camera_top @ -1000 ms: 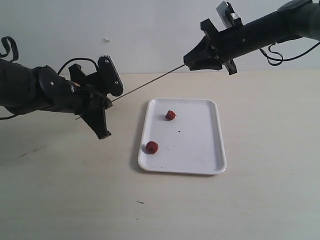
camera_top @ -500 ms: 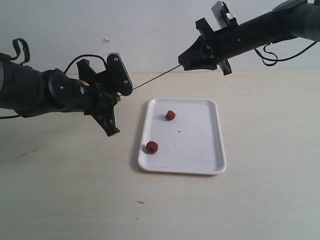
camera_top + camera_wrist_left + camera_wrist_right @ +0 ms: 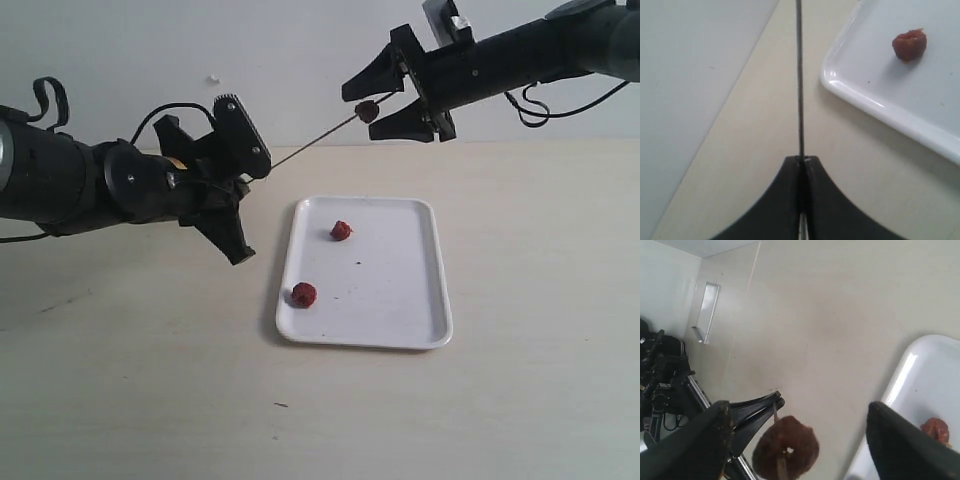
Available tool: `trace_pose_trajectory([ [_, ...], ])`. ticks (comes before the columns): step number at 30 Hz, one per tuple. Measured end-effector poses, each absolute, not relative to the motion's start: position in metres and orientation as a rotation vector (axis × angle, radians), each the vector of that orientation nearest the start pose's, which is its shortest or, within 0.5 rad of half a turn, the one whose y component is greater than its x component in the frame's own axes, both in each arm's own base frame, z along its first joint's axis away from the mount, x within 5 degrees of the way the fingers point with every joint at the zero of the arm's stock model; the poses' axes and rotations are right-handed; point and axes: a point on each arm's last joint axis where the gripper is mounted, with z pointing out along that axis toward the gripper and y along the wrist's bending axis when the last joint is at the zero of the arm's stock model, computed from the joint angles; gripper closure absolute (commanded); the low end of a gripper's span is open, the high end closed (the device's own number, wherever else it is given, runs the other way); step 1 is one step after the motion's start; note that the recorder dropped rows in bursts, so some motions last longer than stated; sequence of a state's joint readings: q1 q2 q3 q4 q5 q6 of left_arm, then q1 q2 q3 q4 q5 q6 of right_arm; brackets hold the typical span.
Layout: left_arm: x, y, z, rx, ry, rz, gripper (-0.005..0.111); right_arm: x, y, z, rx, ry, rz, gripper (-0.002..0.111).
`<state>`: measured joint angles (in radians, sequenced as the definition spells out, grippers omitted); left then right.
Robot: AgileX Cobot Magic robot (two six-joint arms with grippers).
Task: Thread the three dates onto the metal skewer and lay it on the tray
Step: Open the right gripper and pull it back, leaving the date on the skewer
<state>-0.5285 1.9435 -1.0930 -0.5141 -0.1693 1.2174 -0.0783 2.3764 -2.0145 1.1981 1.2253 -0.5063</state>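
The left hand [image 3: 801, 167], left of the tray [image 3: 420, 300], pinches the metal skewer [image 3: 315, 146], whose long axis climbs past the tray's far edge to a speared date [image 3: 785, 447] inside the wide-spread right hand [image 3: 368, 111] (untouched, apparently). Two dates [image 3: 341, 231] lie on the tray.

The right gripper [image 3: 799, 410] has its black fingers [image 3: 695, 440] spread wide, and between them, touching neither, a wrinkled brown date [image 3: 785, 447] sits speared on a thin skewer [image 3: 775, 413]. Beyond it the left gripper [image 3: 776, 401] pinches the skewer between dark jaws. A second date [image 3: 936, 430] lies near a corner of the white tray [image 3: 900, 385], which rests on a beige table [image 3: 815, 315].
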Motion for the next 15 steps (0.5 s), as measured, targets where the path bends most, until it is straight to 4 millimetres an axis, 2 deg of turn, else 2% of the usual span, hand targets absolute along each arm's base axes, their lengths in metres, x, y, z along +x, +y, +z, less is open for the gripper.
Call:
trace_pose_trajectory([
  [6,0.364,-0.191,0.164,1.062,1.876,0.151,0.107,0.508,0.017,0.222,-0.003,2.322,1.381,0.036],
  [9,0.371,-0.178,0.167,0.907,1.920,0.124,0.107,0.506,0.003,0.243,-0.030,2.276,1.327,0.039],
  [12,0.379,-0.165,0.169,0.760,1.957,0.095,0.107,0.499,-0.008,0.267,-0.127,2.283,1.167,0.039],
  [15,0.383,-0.156,0.170,0.677,1.974,0.069,0.107,0.489,-0.010,0.278,-0.277,2.404,0.888,0.040],
])
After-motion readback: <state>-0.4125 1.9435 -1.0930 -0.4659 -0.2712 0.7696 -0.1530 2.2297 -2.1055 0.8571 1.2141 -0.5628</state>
